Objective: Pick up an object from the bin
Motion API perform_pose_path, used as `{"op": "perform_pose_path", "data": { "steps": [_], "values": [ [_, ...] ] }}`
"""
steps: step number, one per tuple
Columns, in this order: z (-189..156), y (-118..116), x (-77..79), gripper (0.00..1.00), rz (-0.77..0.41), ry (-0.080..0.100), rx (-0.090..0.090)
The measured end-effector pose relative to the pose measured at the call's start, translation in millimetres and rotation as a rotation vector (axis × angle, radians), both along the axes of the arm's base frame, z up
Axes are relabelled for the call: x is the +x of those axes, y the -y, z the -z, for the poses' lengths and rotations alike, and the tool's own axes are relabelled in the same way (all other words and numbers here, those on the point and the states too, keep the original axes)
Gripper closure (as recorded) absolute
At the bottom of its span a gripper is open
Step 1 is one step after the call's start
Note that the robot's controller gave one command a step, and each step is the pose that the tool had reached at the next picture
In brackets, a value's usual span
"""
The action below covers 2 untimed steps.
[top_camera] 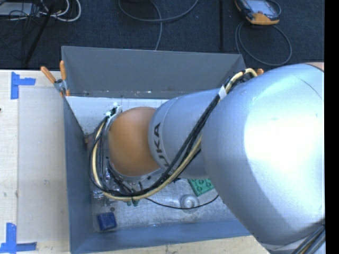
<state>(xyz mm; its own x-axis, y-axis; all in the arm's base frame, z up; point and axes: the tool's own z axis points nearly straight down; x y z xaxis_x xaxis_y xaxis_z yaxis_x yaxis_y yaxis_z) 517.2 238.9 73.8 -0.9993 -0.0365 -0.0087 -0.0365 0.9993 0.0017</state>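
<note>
My gripper sits low in the bin's front left part, mostly hidden under the wrist. Just in front of it, near the bin's front left corner, lies a small dark blue block, apart from the gripper. Further right on the bin floor a green flat piece with studs peeks out from under the arm. A small clear round thing rests just in front of that green piece.
The arm reaches in from the right and covers the middle and right of the bin. An orange dome and looped cables sit on the wrist above the gripper. The bin's left wall stands close to the gripper.
</note>
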Motion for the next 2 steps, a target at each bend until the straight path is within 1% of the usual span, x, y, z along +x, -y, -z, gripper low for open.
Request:
{"op": "perform_pose_path", "data": {
  "steps": [1, 2],
  "values": [
    [-74.9, -9.0, 0.7, 1.0, 0.004, -0.002, 0.002],
    [-163.5, 4.9, -9.4, 1.0, 0.016, -0.001, 0.001]
  ]
}}
